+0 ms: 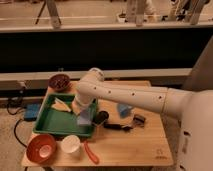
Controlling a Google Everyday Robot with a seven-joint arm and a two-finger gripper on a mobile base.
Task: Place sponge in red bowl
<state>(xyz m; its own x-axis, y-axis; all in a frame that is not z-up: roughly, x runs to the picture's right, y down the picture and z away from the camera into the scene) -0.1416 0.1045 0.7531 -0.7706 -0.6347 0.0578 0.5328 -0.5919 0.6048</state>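
Observation:
The pale-blue sponge [84, 119] sits at the tip of my gripper [85, 116], over the right edge of the green tray [52, 122]. The gripper points down from the white arm and is shut on the sponge. The red bowl [41, 148] stands at the table's front left corner, below and left of the gripper, with a pale centre and nothing in it. A white cup [70, 144] stands just to the right of the bowl.
A yellowish wedge [62, 103] lies in the tray. A dark maroon bowl [60, 81] is at the back left. A light-blue cup-shaped thing [125, 110], small black objects [120, 126] and a red utensil [91, 152] lie on the wooden table [135, 147].

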